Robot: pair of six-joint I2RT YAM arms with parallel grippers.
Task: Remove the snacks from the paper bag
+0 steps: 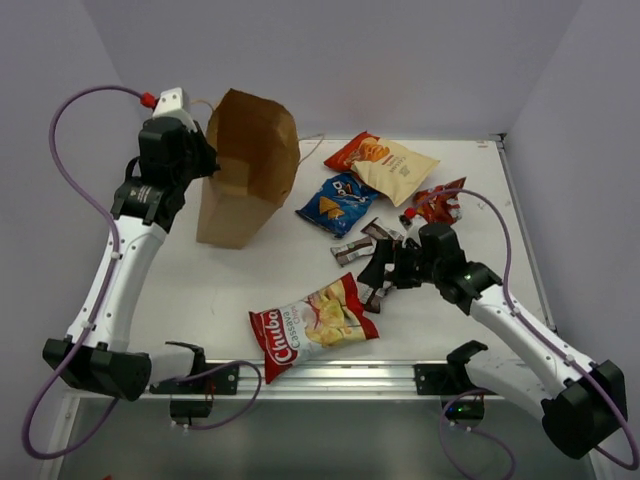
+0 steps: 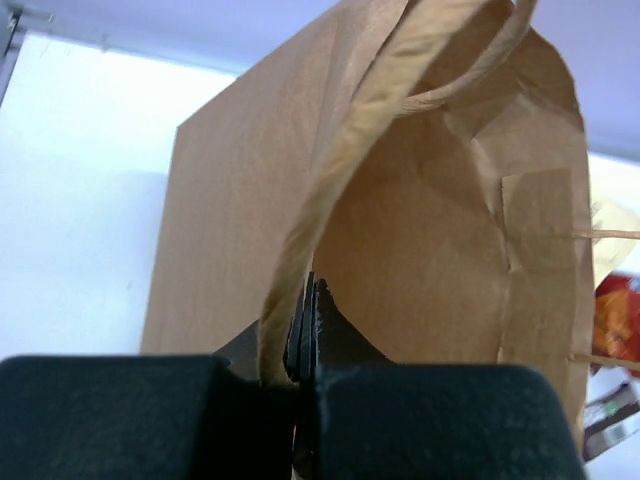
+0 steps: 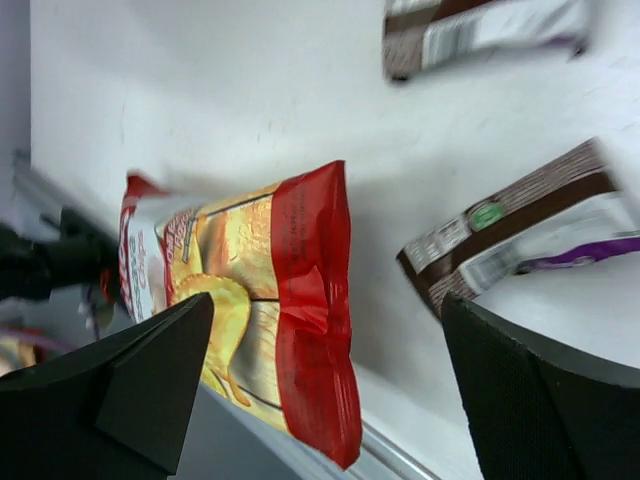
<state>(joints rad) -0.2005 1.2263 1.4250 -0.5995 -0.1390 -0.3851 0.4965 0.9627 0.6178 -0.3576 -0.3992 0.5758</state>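
Note:
The brown paper bag (image 1: 245, 165) stands at the back left. My left gripper (image 1: 203, 157) is shut on its top rim (image 2: 300, 250), next to a twine handle (image 2: 470, 70); the bag's inside is visible. On the table lie a red-white chip bag (image 1: 315, 325), a blue bag (image 1: 337, 200), an orange-cream bag (image 1: 385, 163), a small dark red bag (image 1: 440, 203) and brown candy bars (image 1: 352, 250). My right gripper (image 1: 385, 270) is open and empty, just above the red-white bag's red end (image 3: 310, 300), with a candy bar (image 3: 520, 235) beside it.
A metal rail (image 1: 330, 375) runs along the table's near edge, close to the red-white bag. Walls close in the back and sides. Another candy bar (image 3: 480, 30) lies farther out in the right wrist view.

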